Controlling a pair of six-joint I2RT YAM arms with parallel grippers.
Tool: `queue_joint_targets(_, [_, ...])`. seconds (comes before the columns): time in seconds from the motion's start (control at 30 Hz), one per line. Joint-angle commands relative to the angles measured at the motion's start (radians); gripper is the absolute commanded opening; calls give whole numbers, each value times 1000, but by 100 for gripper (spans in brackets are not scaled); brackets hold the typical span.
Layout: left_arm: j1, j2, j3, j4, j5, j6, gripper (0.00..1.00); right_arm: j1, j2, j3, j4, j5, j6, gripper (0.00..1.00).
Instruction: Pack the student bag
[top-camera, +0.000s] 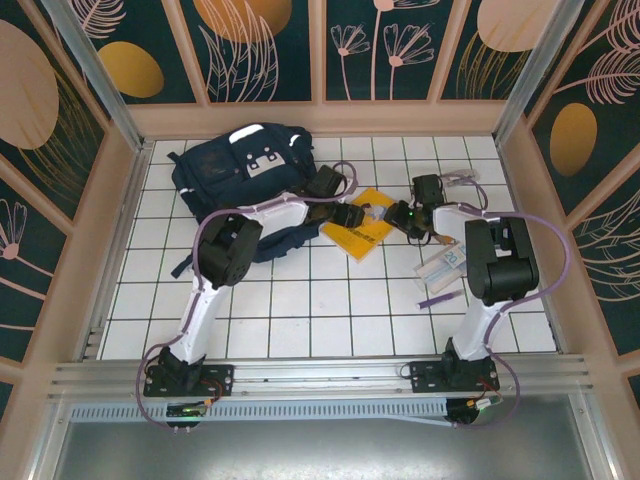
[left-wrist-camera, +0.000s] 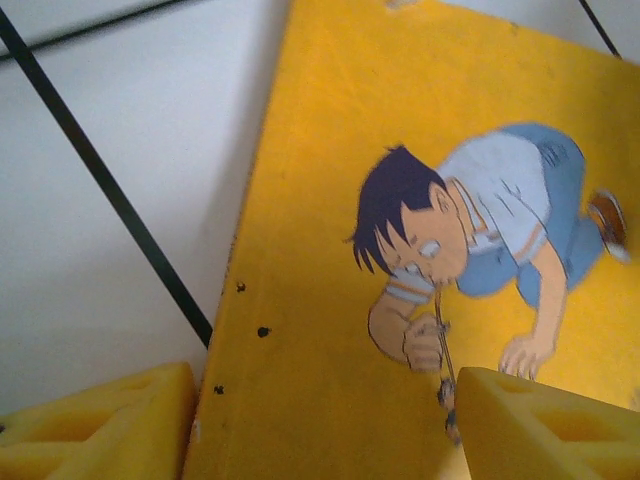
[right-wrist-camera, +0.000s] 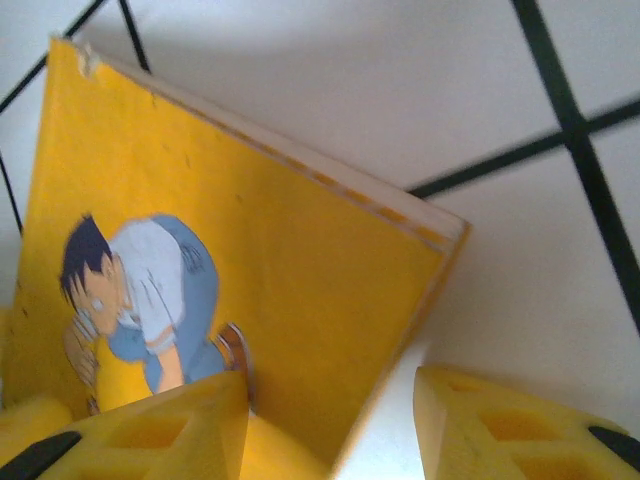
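Right, status. Bag (top-camera: 240, 165) lies flat at the far left of the tabletop (top-camera: 300, 320), navy, white patches facing up. Yellow book (top-camera: 362, 234) lies to its right, near the middle, with a cartoon boy on the cover. Both sets of jaws are down at the book, one from each side.

Left jaws: spread, straddling the book's long edge. One finger (left-wrist-camera: 100, 425) is over bare tabletop, the other (left-wrist-camera: 550, 425) over the cover.

Right jaws: spread too, at a corner. One finger (right-wrist-camera: 150, 435) is over the cover, the other (right-wrist-camera: 520, 425) off it.

Can't tell whether any finger touches the book.

Pale papers (top-camera: 443, 266) lie beside my right arm (top-camera: 495, 260).
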Motion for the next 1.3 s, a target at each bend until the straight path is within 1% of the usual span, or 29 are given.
queue_joint_targets(0.0, [-24,-69,-127,-85,150,-33,65,-1,31,34,22,-16,-96,47])
queue_joint_targets(0.07, [-26,-125,-200,-73,198,-27,64,-2,35,35,18,-35,-112,48])
queue_joint_targets(0.1, [-25,-149,-229,-65,213,-28,66,-2,34,32,17,-48,-115,49])
queue_joint_targets(0.17, [-25,-189,-270,-65,216,-57,70,-2,18,22,5,-75,-104,52])
queue_joint_targets(0.23, [-24,-210,-269,-90,228,-94,72,0,-22,-3,-6,-92,-94,58])
queue_joint_targets(0.33, [-23,-217,-253,-117,183,-182,73,0,-70,-12,-83,-78,-94,63])
queue_joint_targets(0.37, [-22,-214,-246,-123,167,-207,74,0,-80,-13,-113,-78,-101,67])
queue_joint_targets(0.4, [-19,-209,-237,-138,133,-239,75,-1,-82,-5,-155,-80,-110,69])
queue_joint_targets(0.47, [-14,-197,-219,-158,99,-278,76,0,-77,-2,-207,-109,-133,68])
queue_joint_targets(0.53, [-5,-164,-186,-187,81,-309,77,1,-66,-1,-227,-135,-151,66])
queue_joint_targets(0.7, [1,-84,-104,-259,66,-324,79,-1,13,55,-222,-169,-191,53])
queue_joint_targets(0.77, [1,-69,-88,-266,90,-325,79,0,48,78,-210,-201,-196,48])
queue_joint_targets(0.83, [1,-43,-63,-272,159,-322,79,5,94,107,-225,-236,-212,39])
queue_joint_targets(0.9, [1,-26,-58,-243,266,-331,78,13,123,121,-239,-264,-237,32])
queue_joint_targets(0.97, [1,-31,-71,-187,353,-364,77,22,139,125,-253,-280,-267,31])
queue_joint_targets(1.03, [1,-56,-81,-143,413,-395,76,26,141,114,-254,-316,-286,28])
queue_joint_targets(1.17, [2,-124,-121,-62,485,-446,74,28,116,55,-195,-413,-277,25])
queue_joint_targets(1.27, [8,-165,-161,-28,486,-488,72,32,109,21,-163,-449,-267,22])
